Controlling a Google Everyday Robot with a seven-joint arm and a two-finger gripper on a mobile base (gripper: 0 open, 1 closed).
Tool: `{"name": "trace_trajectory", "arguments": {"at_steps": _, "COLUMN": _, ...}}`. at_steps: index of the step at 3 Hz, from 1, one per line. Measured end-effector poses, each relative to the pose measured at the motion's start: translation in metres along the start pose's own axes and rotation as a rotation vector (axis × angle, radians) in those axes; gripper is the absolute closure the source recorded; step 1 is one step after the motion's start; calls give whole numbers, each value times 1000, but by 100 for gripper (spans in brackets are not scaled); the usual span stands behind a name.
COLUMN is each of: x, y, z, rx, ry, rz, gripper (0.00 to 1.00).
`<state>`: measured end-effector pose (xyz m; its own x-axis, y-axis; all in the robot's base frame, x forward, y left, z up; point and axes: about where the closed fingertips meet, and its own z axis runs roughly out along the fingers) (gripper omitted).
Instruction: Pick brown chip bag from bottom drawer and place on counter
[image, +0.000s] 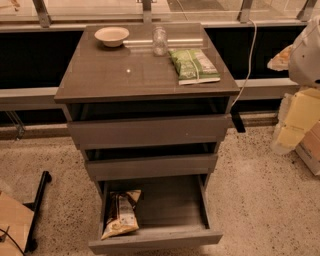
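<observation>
The brown chip bag (121, 214) lies flat in the left part of the open bottom drawer (170, 207), which is pulled out toward me. The counter (125, 75) is the glossy grey-brown top of the cabinet above it. My gripper is in view. It and a white part of my arm (306, 50) show at the right edge, well away from the drawer and above the floor.
On the counter stand a white bowl (112, 36), a glass jar (159, 41) and a green-and-white bag (193, 65). The two upper drawers (149, 131) are slightly open. Cardboard boxes (300, 125) sit at the right, and a black stand (39, 200) is at the left.
</observation>
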<state>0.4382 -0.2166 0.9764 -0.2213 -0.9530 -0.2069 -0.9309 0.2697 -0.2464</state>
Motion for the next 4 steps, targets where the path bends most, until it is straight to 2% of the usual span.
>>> {"name": "trace_trajectory", "arguments": {"at_steps": 1, "x": 0, "y": 0, "z": 0, "rx": 0, "ry": 0, "rz": 0, "gripper": 0}}
{"name": "trace_trajectory", "arguments": {"at_steps": 2, "x": -7, "y": 3, "z": 8, "rx": -12, "ry": -24, "rz": 60, "gripper": 0}}
{"name": "trace_trajectory", "arguments": {"at_steps": 3, "x": -27, "y": 15, "z": 36, "rx": -45, "ry": -106, "rz": 202, "gripper": 0}}
{"name": "trace_trajectory", "arguments": {"at_steps": 4, "x": -45, "y": 18, "z": 76, "rx": -93, "ry": -151, "rz": 325, "gripper": 0}}
